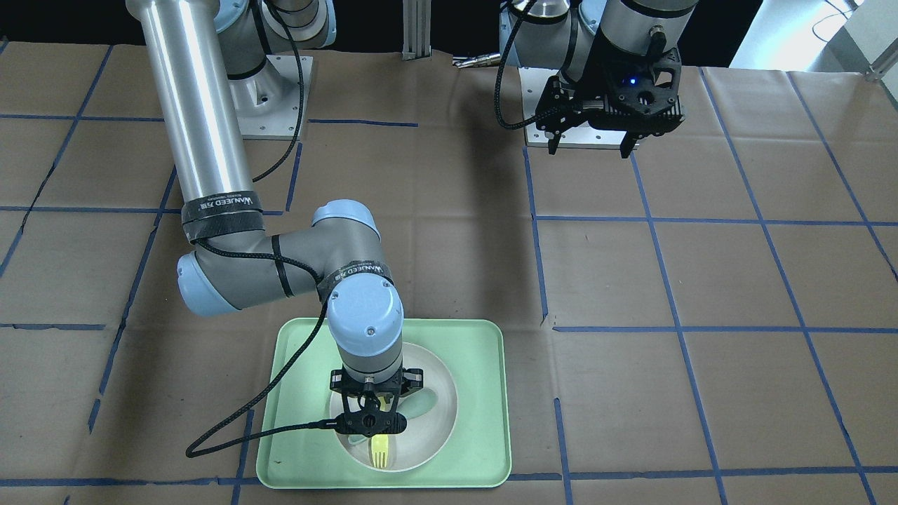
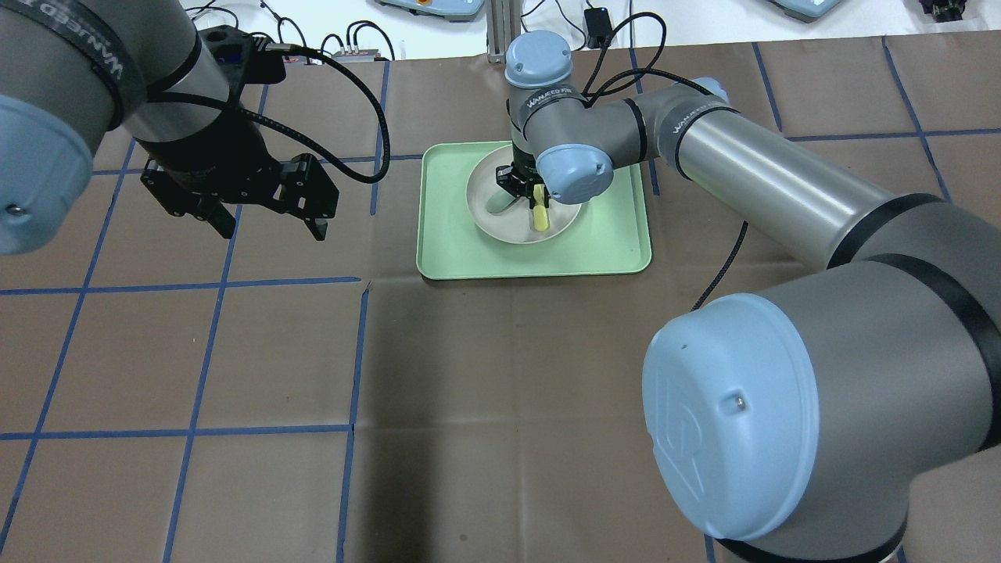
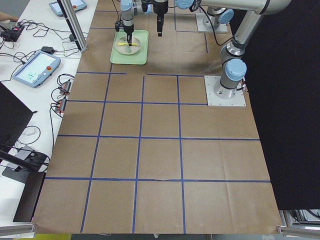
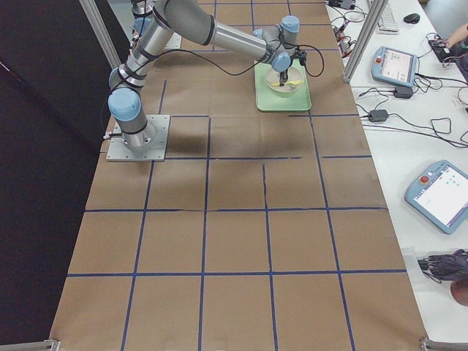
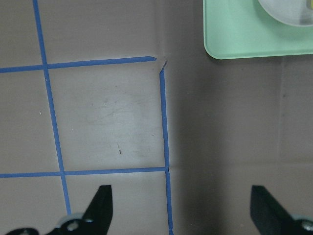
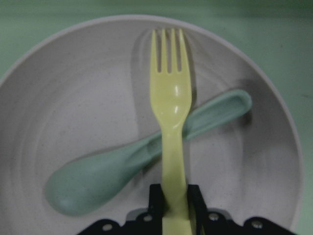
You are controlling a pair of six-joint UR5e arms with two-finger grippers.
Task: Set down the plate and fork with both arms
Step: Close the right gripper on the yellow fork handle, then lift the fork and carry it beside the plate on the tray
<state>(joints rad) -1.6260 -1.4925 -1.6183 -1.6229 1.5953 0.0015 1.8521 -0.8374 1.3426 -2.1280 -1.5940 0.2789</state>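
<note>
1. Right end effector point(image 6: 173, 198): clamped on fork point(image 6: 170, 107) handle, lower centre of its wrist view.
2. Fork: over plate point(image 6: 63, 98), crossing spoon point(image 6: 98, 176).
3. Plate: on tray point(image 2: 610, 242), upper centre overhead.
4. Left end effector point(image 2: 274, 231): fingers spread, empty, upper left overhead, above counter point(image 2: 469, 391).

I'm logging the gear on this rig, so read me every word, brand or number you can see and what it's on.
"WANJEED", then small marks too blurred to read: upper black strap on the right arm.
"WANJEED": wrist strap on the same arm.
"WANJEED": black band on the left arm.
Too small to read: the pendant screens.
No text on the plate, fork, spoon or tray.
</note>
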